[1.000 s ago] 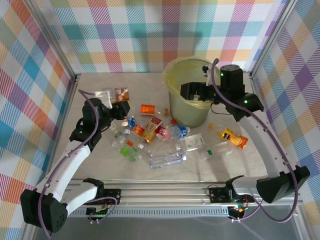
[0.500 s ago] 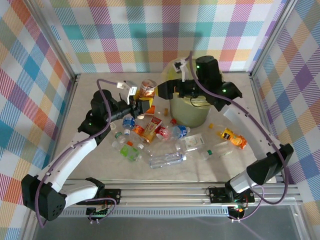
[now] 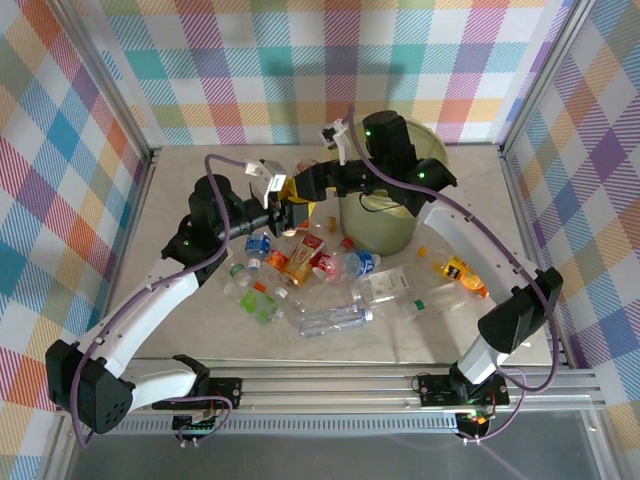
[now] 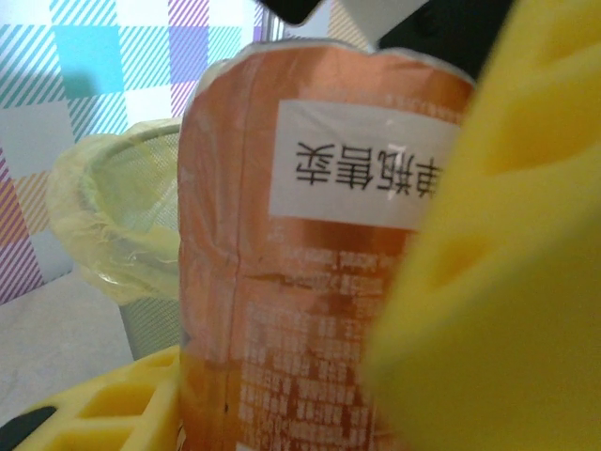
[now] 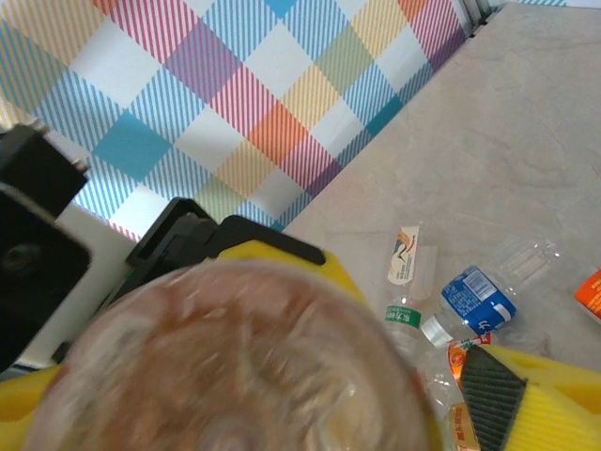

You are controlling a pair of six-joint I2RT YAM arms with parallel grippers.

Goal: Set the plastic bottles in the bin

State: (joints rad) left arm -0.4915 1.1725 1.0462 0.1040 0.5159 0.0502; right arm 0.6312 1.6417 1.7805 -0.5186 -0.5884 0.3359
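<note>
Marbled table [image 3: 400,345] bears scattered plastic bottles [image 3: 335,320] and the bin [image 3: 375,228]

You've an orange bottle [image 4: 282,310], white-labelled, between yellow left fingers [image 4: 498,282]. The bin [image 3: 378,232] is grey-green with a yellow liner [image 4: 103,216]; behind it pastel plaid walls [image 3: 250,60], under it a beige marbled table [image 3: 185,165].

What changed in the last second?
The left hand rose higher, carrying the orange plastic bottle toward the round grey-green bin. The right hand swung left from over the bin to meet it. The loose bottles and the bin stayed put.
</note>
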